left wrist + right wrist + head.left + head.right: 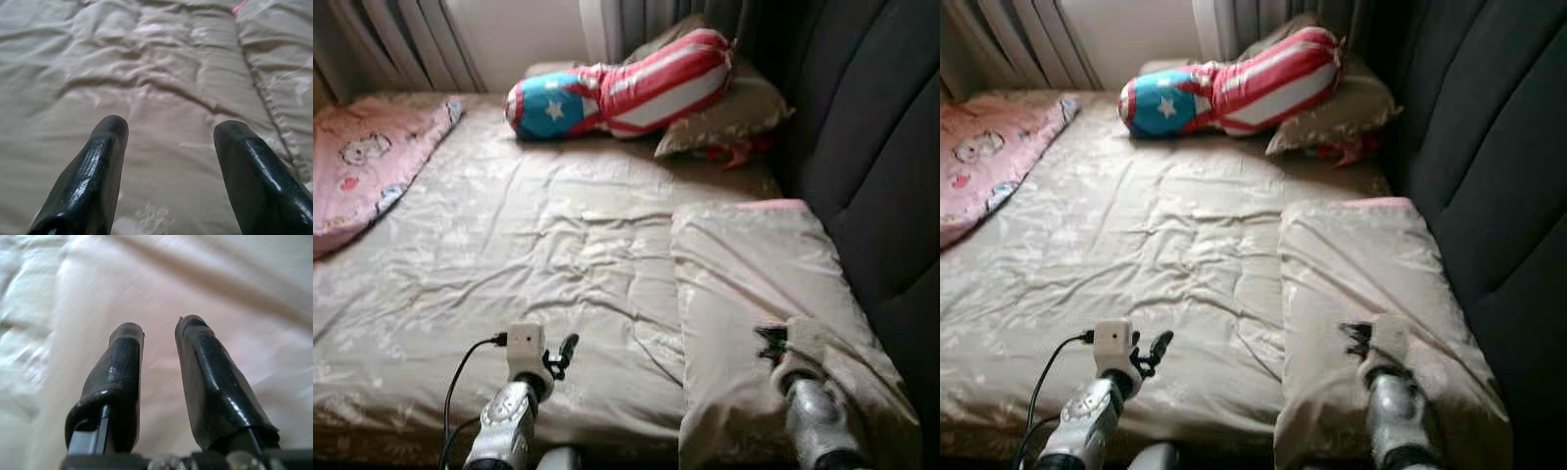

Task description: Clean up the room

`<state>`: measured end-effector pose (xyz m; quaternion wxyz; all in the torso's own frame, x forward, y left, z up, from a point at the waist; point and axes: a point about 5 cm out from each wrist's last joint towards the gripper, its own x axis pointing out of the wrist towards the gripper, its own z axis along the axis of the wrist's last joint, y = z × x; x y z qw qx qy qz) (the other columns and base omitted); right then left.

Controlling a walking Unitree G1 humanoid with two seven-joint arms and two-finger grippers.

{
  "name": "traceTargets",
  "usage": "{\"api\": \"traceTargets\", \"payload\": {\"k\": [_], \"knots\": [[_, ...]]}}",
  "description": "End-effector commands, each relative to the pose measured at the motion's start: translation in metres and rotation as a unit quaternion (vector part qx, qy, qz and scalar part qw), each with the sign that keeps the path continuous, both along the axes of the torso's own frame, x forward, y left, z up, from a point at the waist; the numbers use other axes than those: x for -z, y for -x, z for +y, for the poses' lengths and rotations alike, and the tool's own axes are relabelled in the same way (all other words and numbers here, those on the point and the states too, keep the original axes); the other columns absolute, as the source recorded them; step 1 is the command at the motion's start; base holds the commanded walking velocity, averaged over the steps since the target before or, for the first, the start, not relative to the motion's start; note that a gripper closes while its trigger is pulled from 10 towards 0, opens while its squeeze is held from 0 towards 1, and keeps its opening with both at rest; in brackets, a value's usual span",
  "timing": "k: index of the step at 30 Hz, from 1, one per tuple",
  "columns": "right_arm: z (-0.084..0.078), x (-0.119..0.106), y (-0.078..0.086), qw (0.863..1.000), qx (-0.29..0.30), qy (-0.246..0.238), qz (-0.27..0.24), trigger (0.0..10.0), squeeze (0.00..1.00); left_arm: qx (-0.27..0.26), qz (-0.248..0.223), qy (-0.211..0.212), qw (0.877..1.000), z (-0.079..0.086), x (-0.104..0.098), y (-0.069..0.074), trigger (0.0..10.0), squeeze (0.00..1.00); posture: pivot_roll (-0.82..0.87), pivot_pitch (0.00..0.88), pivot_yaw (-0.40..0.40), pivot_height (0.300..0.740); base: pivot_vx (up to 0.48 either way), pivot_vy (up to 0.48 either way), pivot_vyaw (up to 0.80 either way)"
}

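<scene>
We stand at the side of the bed (509, 255), and the thing we judge the tidying turns on is the folded quilt (754, 284), a long strip on the right side of the mattress running from 6 o'clock toward 12, its far end showing a pink edge. Our right gripper (159, 333) sits at the strip's near end, at about 5 o'clock in the head views; its fingers stand slightly apart above the cloth, with nothing between them. Our left gripper (168, 129) hovers at 7 o'clock above the flat sheet, fingers wide apart and holding nothing; the quilt lies to its right, toward 3 o'clock, so the right arm is plainly nearer. At 12 o'clock a star-and-stripe cushion (617, 93) leans on a pillow (734, 113); a pink blanket (367, 162) lies at 10 o'clock. We can read no writing or brand anywhere.
</scene>
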<state>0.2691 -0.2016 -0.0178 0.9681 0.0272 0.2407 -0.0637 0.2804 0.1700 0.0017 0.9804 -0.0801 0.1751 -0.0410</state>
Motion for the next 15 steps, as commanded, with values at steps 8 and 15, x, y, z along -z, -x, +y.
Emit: {"api": "traceTargets", "payload": {"k": [8,15], "knots": [[0.001,0.040,0.051,0.994,0.038,-0.037,0.096,10.0,0.00,-0.018,0.100,-0.014,0.995,0.018,0.035,0.031,10.0,0.00,-0.07,0.000,0.035,0.665,0.000,0.000,0.00],[0.004,0.060,0.081,0.985,0.031,-0.042,0.164,10.0,0.00,-0.054,0.164,-0.021,0.985,0.037,0.058,0.064,10.0,0.00,-0.03,0.000,0.023,0.710,0.000,0.000,0.00]]}}
